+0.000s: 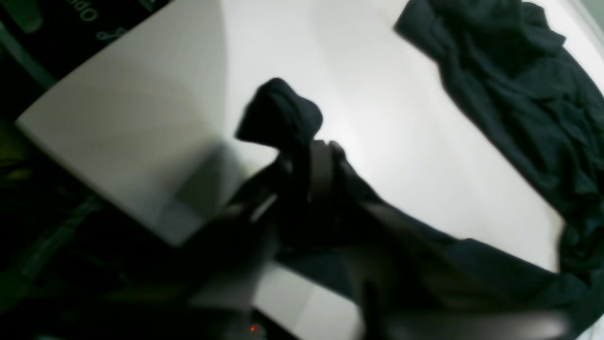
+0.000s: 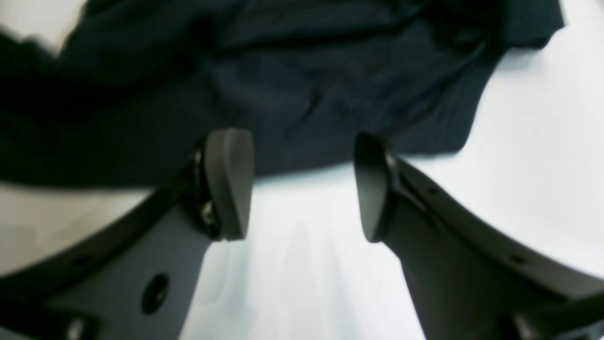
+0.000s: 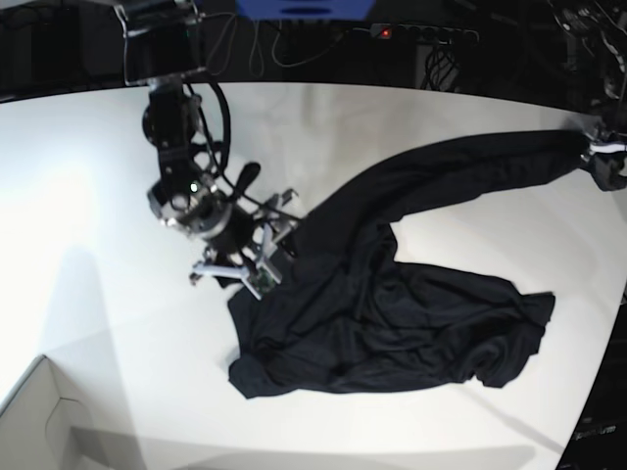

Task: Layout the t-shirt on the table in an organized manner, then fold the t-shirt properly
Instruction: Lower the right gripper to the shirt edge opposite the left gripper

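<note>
The plain black, thin-fabric long-sleeved t-shirt [image 3: 392,323] lies crumpled at centre-right of the large smooth white table [image 3: 88,196], one sleeve stretched toward the upper right of the base view. There the left gripper [image 1: 302,156] has the cuff between its jaws; how firmly, I cannot tell. The right gripper [image 2: 302,186], jaws spread and empty, hovers just short of the shirt's left edge, the nearer arm for that side.

Right end effector [image 2: 302,184] spread wide, angled down; left end effector [image 1: 302,165] (blurred) pinching cloth

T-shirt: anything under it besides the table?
Only the white table shows around the crumpled black t-shirt. Whatever lies beneath the fabric is covered, so it cannot be checked.
</note>
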Motion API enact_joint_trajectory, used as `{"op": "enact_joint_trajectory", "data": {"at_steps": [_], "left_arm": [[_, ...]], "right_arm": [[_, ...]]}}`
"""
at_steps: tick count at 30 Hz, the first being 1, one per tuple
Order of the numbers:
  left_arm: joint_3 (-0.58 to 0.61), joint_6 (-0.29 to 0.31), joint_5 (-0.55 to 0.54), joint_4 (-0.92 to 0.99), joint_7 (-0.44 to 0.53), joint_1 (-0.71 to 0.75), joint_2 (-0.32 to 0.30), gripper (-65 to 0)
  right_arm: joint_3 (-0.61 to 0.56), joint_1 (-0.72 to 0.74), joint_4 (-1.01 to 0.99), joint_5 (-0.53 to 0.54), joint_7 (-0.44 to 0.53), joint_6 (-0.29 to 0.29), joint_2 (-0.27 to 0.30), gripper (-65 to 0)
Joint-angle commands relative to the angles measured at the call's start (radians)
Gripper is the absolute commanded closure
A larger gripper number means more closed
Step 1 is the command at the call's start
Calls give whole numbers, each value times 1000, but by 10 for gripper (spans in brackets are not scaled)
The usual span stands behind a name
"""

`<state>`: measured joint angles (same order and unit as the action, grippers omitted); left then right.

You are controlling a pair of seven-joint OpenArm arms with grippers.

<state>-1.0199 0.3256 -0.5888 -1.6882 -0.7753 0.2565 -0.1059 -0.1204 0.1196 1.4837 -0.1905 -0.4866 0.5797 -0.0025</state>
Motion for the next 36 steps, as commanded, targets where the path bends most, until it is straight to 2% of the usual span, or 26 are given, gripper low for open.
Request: {"op": "enact_joint_trajectory", "data": {"at_steps": [1, 3, 5, 12, 19, 24, 26, 31, 36], "left_arm": [[-6, 5, -15, -16, -5, -12, -30, -156], [-7, 5, -15, -16, -57, -36, -42, -250], [-7, 5, -15, -17, -77, -55, -42, -289], [-9, 7, -15, -28, -85, -102, -44, -284], [-4, 0, -13, -16, -86, -158, -44, -284], [-1, -3, -13, 15, -86, -216, -44, -287], [20, -1, -13, 78, -82, -262, -47, -288], [105, -3, -12, 254, -79, -337, -102, -288], [129, -3, -12, 346, -79, -391, -104, -288]], "right_arm": [[1, 41, -8, 10, 24, -4, -3, -351], [3, 96, -81, 10, 24, -5, -3, -351], [11, 153, -159, 9, 24, -7, -1, -352], [153, 315, -417, 9, 30, -7, -1, -352], [206, 318, -622, 7, 197, -7, 26, -348], [206, 242, -596, 7, 239, -7, 55, -348], [207, 200, -553, 9, 239, -7, 85, -348], [207, 79, -427, 9, 239, -7, 126, -348], [207, -10, -306, 12, 239, -7, 163, -350]]}}
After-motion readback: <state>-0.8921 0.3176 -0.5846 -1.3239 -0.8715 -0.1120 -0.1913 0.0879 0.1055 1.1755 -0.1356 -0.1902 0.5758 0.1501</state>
